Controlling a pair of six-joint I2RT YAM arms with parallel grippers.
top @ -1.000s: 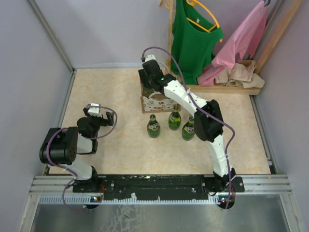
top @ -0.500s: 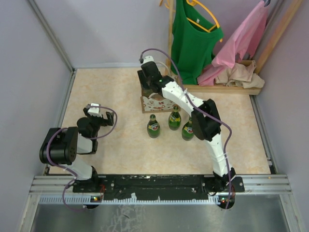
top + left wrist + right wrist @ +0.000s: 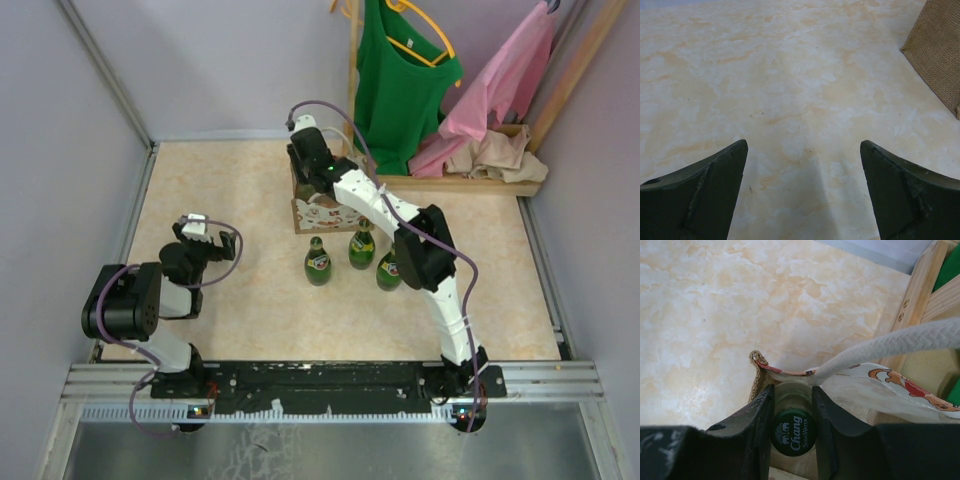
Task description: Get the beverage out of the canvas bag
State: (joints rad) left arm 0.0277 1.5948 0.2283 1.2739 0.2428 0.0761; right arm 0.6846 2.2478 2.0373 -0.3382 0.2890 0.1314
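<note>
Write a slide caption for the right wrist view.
Right gripper fingers clamp the neck of a green Chang bottle inside the canvas bag, beside its white handle.

The table (image 3: 790,75) looked smooth, a marbled beige surface with a faint sheen. Toward twelve o'clock, the canvas bag (image 3: 937,55) was coarse, open-weave tan cloth, with a smoother printed front panel (image 3: 875,385) and a handle (image 3: 900,342) of thick white herringbone webbing. The bottle (image 3: 793,432) was glossy green glass under a printed green cap. The right gripper (image 3: 791,392) had fingers (image 3: 757,425) of matt black plastic, lightly scuffed. At two o'clock the rack (image 3: 922,285) was bare pale wood.
</note>
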